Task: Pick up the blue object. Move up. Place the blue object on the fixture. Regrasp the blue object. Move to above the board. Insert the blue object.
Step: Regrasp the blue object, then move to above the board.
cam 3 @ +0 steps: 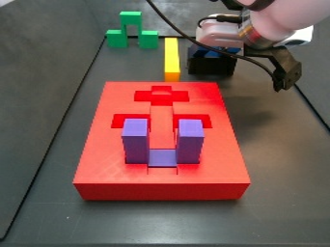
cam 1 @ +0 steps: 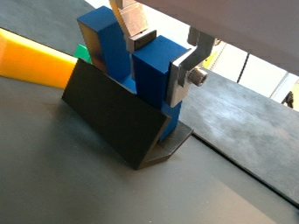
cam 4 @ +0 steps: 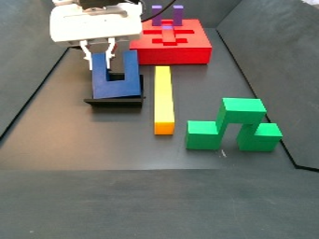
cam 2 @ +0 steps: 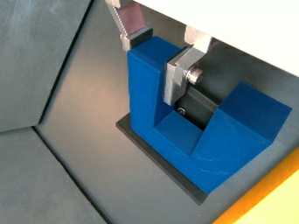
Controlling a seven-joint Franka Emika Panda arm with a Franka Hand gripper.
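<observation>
The blue object [cam 4: 115, 77] stands on the fixture [cam 4: 115, 99], prongs up, leaning against the fixture's raised back wall. The gripper [cam 4: 103, 56] is down at it, one finger in the notch and the other outside one prong. In a wrist view a finger [cam 2: 181, 77] lies flat against the inner face of that prong, and the other finger [cam 1: 129, 21] shows at its outer side; the jaws look closed on the prong, or very nearly so, though no view settles whether both pads press.

The step in hand looks like the regrasp. To do it well, the jaws should be square across the prong, seated low enough for a firm hold, and the lift should go straight up so the block clears the back wall without tipping.

The side views add what the wrist views lack: the red board [cam 3: 103, 166] with its cross-shaped recess, a purple block [cam 3: 161, 143] already seated in it, the yellow bar [cam 4: 162, 98] between fixture and green block [cam 4: 234, 125] on the worktop [cam 4: 75, 159]. In a side view the blue object [cam 3: 211, 60] is largely hidden behind the arm; the wrist views and the other side view show the fingers at the prong.
</observation>
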